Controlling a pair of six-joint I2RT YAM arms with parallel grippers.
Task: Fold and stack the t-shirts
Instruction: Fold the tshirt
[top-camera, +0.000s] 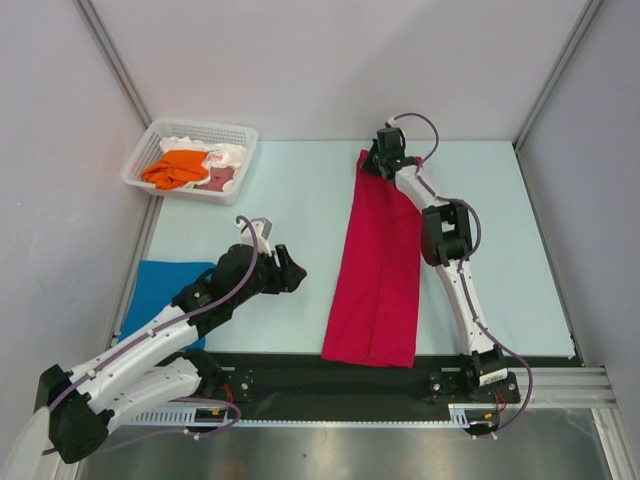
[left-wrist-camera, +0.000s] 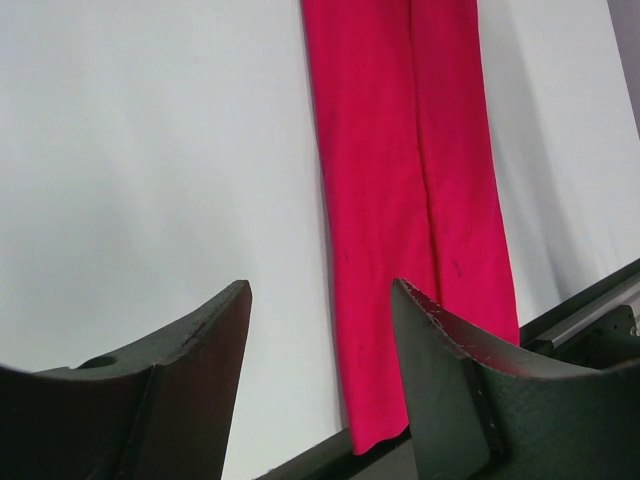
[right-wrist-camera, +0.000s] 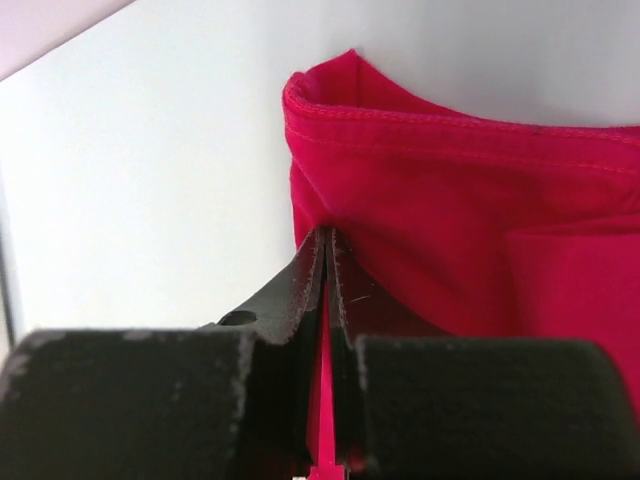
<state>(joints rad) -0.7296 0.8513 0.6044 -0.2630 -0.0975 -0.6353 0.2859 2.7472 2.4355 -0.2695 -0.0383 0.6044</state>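
The crimson-red t-shirt (top-camera: 378, 270) lies folded into a long strip down the middle of the table, and also shows in the left wrist view (left-wrist-camera: 410, 200). My right gripper (top-camera: 378, 160) is shut on its far end, the red cloth (right-wrist-camera: 420, 200) pinched between the fingers. My left gripper (top-camera: 296, 274) is open and empty, hovering left of the strip's near half. A bright blue t-shirt (top-camera: 165, 295) lies at the table's left edge, partly under my left arm. Orange (top-camera: 175, 168), dusty-pink (top-camera: 217, 179) and white (top-camera: 225, 154) shirts lie in the basket.
The white lattice basket (top-camera: 240, 130) stands at the far left corner. A black strip (top-camera: 300, 375) runs along the table's near edge, where the arm bases sit. Grey walls close in on the left, back and right.
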